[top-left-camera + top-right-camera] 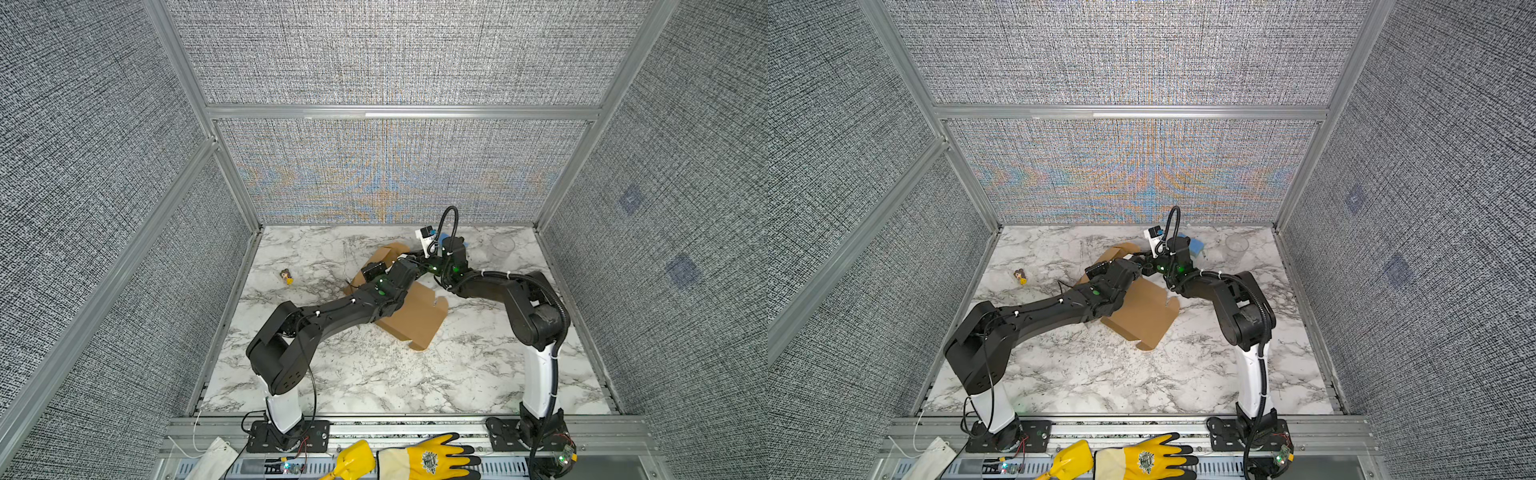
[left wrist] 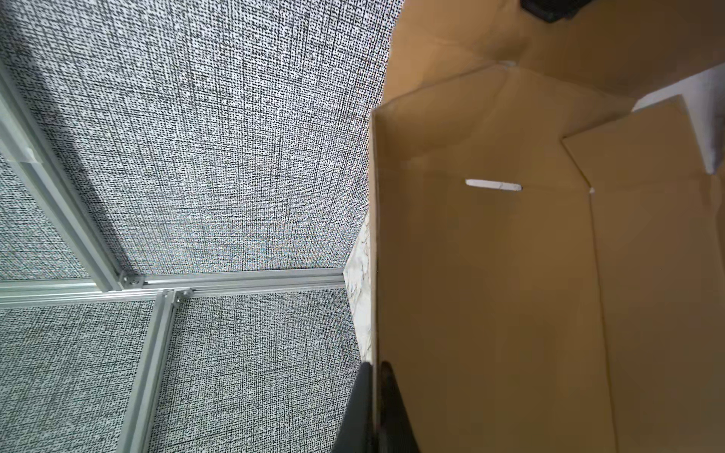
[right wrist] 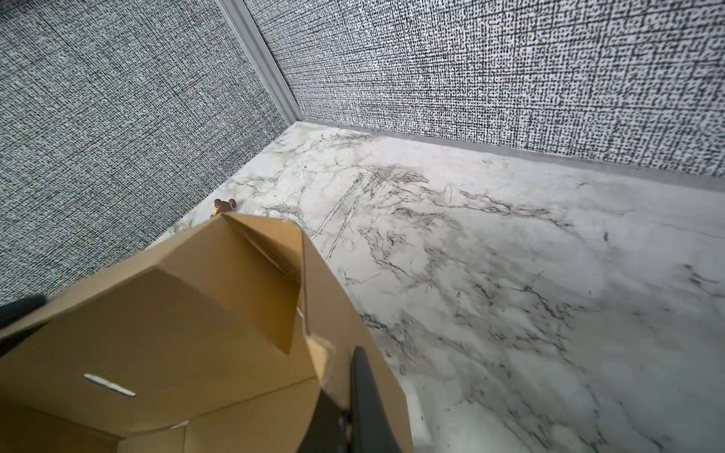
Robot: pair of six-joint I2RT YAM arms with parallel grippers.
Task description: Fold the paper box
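Note:
The paper box is brown cardboard, partly folded, lying mid-table with a flat panel toward the front and raised walls at the back. Both arms meet over its far end. My left gripper is shut on the thin upper edge of a standing side wall, one finger on each face. My right gripper is shut on a cardboard flap beside the box's folded corner; one finger shows, the other is mostly hidden behind the cardboard. In both top views the fingertips are hidden by the wrists.
A small figurine stands left of the box. A blue sponge and a clear cup sit at the back right. Yellow gloves lie on the front rail. Fabric walls enclose three sides.

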